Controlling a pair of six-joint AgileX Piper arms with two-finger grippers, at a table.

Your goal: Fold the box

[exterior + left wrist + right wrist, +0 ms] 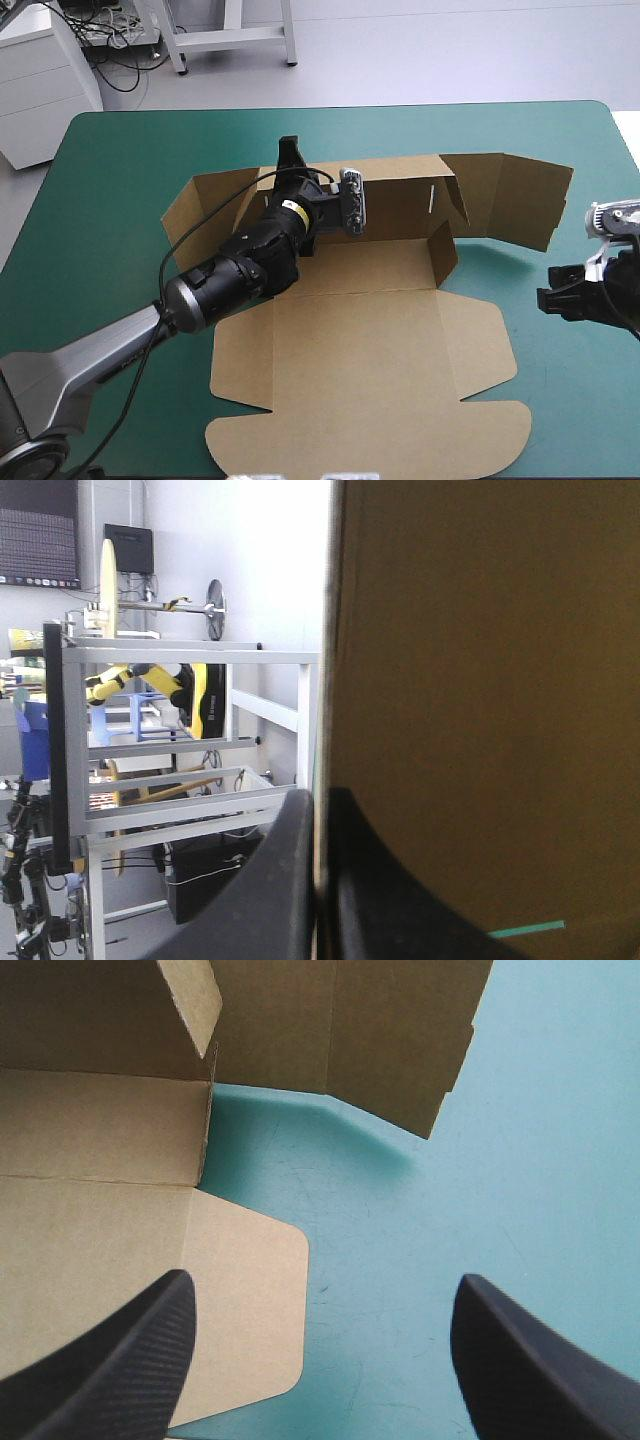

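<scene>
Box [370, 340] sits mid-table [120, 160], open and part-formed, on the teal-green cover [560, 400].

- Nearest the robot: lid [365, 410] lies flat on the cover, with rounded flaps out to both sides.
- Next: tray floor [370, 265] lies flat. A short side wall [445, 250] stands at its right end.
- Right gripper [558, 297] is near the table's right edge, level with the lid's hinge line and clear of the board. In its wrist view the black fingers [120, 1360] are spread wide and the right gripper [322, 1278] holds nothing. Bare cover lies between the fingers. A rounded lid flap [250, 1310] lies beside one finger. The box's [100, 1130] side wall and corner are ahead.
- Far side: back wall [400, 200] is raised. Its right wing [515, 200] is bent and held off the cover, with a shadow under it. The left wing [215, 205] angles outward.
- Left gripper [291, 152] reaches over the tray to the back wall's top edge, left of centre. In its wrist view the left gripper's [318, 880] fingers [280, 900] are all but closed, pinching the board edge between them. The box [480, 680] fills one side of that view. A thin strip of cover [530, 928] shows low beside the board.
</scene>
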